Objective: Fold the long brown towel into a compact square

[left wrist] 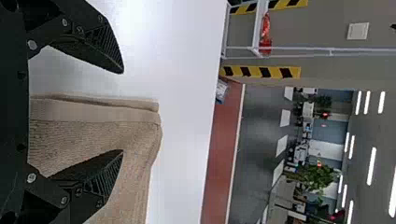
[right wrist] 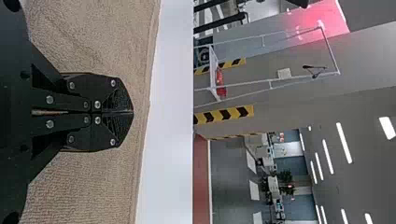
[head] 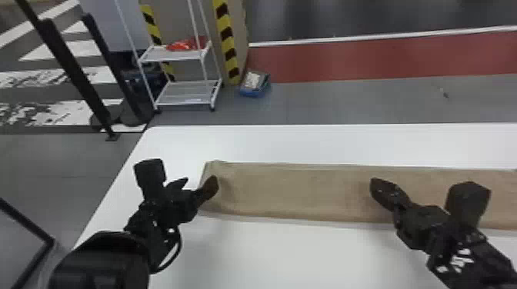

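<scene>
The brown towel (head: pixel 292 192) lies as a long flat strip across the white table, running out past the head view's right edge. At its left end is my left gripper (head: pixel 198 184), one finger over the towel and the other beyond its end. In the left wrist view, the left gripper (left wrist: pixel 122 112) stands open above the layered end of the towel (left wrist: pixel 135 135), holding nothing. My right gripper (head: pixel 379 188) is over the strip's middle part. The right wrist view has the right gripper (right wrist: pixel 132 112) with its fingers pressed together over the towel (right wrist: pixel 93 186), no cloth between them.
The white table (head: pixel 269 142) has its left edge beside my left arm. On the floor behind stand a white wire rack (head: pixel 188 92) and a small blue box (head: pixel 254 85). Yellow-black striped posts (head: pixel 227 42) rise near the rack.
</scene>
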